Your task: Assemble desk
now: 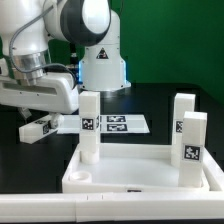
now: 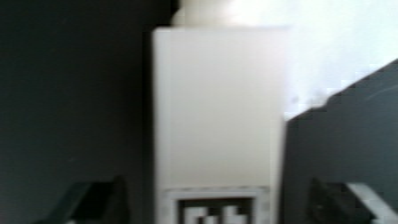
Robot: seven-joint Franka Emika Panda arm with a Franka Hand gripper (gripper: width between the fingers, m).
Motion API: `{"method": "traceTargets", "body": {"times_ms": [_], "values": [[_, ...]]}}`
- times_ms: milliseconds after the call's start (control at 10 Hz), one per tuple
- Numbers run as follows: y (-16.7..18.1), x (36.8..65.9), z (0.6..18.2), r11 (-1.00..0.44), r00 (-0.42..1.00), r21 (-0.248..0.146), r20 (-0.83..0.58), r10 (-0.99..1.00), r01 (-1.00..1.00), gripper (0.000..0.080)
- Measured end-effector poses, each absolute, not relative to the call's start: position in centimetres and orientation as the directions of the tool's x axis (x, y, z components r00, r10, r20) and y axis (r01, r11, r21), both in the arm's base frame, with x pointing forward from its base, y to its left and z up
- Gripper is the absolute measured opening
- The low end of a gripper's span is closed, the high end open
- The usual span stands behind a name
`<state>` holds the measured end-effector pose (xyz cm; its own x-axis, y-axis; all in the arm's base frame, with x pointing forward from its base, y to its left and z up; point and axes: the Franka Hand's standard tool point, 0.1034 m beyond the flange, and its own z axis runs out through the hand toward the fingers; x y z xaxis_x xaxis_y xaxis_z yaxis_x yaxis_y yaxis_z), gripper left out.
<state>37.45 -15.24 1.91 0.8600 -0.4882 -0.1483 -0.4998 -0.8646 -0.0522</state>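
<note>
A black table point(image 1: 150, 100) carries everything, with a green backdrop behind it. Toward the back lies the marker board point(image 1: 115, 124), flat, its black-and-white squares facing up. Behind that stands the glossy white robot base point(image 1: 100, 55), and the arm reaches in from the exterior view's left. Along the near edge runs a white rail point(image 1: 110, 208), just in front of the desk.

The tabletop point(image 1: 135, 170) lies flat on the table in the foreground, a wide white rectangle with a raised border and a round socket point(image 1: 81, 177) showing in its near corner on the exterior view's left. Three legs stand upright on it. One leg point(image 1: 90, 125) rises at the corner on the exterior view's left, with a tag on its upper half and a rounder, narrower foot going down to the tabletop. Two more stand on the exterior view's right: a far leg point(image 1: 182, 118) and a near leg point(image 1: 193, 148), each with a tag on its face. A fourth leg point(image 1: 38, 128) lies on its side on the table, off the tabletop, below the arm.

In the wrist view the fourth leg point(image 2: 219, 115) fills the middle as a tall white block, tag at one end and a rounded peg at the other. The gripper point(image 2: 214, 205) straddles it: the dark fingers point(image 2: 98, 205) stand on either side with a gap between each and the leg, so the jaws are spread and hold nothing.
</note>
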Motion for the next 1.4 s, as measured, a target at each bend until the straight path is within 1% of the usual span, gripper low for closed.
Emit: {"method": "traceTargets", "body": {"times_ms": [100, 200, 300, 400, 500, 600, 700, 800, 900, 1000, 1300, 1400], "values": [[-15.9, 38.4, 2.5, -0.866, 0.862, -0.064, -0.157, -0.482, -0.496, 0.061], [-16.2, 39.0, 3.5, -0.865, 0.854, -0.102, -0.253, -0.454, -0.49, 0.061], [-17.6, 40.4, 4.7, -0.859, 0.83, -0.121, -0.356, -0.43, -0.497, 0.0642], [-18.2, 41.7, 5.1, -0.848, 0.801, -0.138, -0.433, -0.413, -0.511, 0.0647], [-18.1, 41.7, 4.6, -0.849, 0.788, -0.136, -0.469, -0.398, -0.51, 0.0647], [-17.6, 41.1, 4.7, -0.842, 0.756, -0.149, -0.541, -0.369, -0.518, 0.0649], [-17.7, 41.3, 4.6, -0.838, 0.737, -0.149, -0.573, -0.359, -0.525, 0.0649], [-16.9, 40.5, 4.4, -0.804, 0.643, -0.133, -0.681, -0.351, -0.579, 0.0649], [-16.7, 40.6, 4.1, -0.796, 0.578, -0.118, -0.751, -0.32, -0.594, 0.0649], [-16.3, 41.0, 3.9, -0.804, 0.567, -0.119, -0.769, -0.296, -0.582, 0.0649], [-16.6, 40.4, 3.6, -0.791, 0.537, -0.116, -0.791, -0.292, -0.601, 0.0649], [-17.6, 39.4, 2.7, -0.767, 0.483, -0.101, -0.826, -0.291, -0.634, 0.0649]]}}
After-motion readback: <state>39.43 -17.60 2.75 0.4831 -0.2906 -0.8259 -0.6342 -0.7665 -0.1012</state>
